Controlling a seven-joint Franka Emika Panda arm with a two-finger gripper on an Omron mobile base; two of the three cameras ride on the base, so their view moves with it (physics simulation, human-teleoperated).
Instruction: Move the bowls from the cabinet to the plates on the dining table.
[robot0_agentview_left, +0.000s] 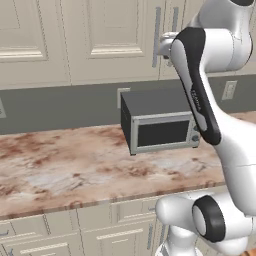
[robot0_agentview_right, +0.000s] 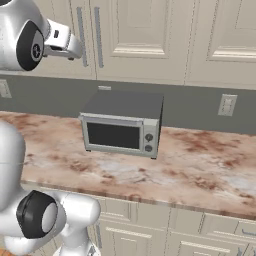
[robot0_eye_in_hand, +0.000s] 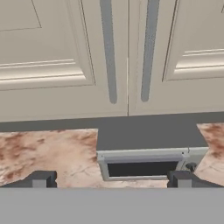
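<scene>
Your gripper (robot0_eye_in_hand: 111, 179) hung with jaws wide apart and nothing between them, facing the cabinet (robot0_eye_in_hand: 65, 61) above the microwave (robot0_eye_in_hand: 148, 164). Its doors were closed, handles (robot0_eye_in_hand: 109, 52) side by side over the microwave.
</scene>
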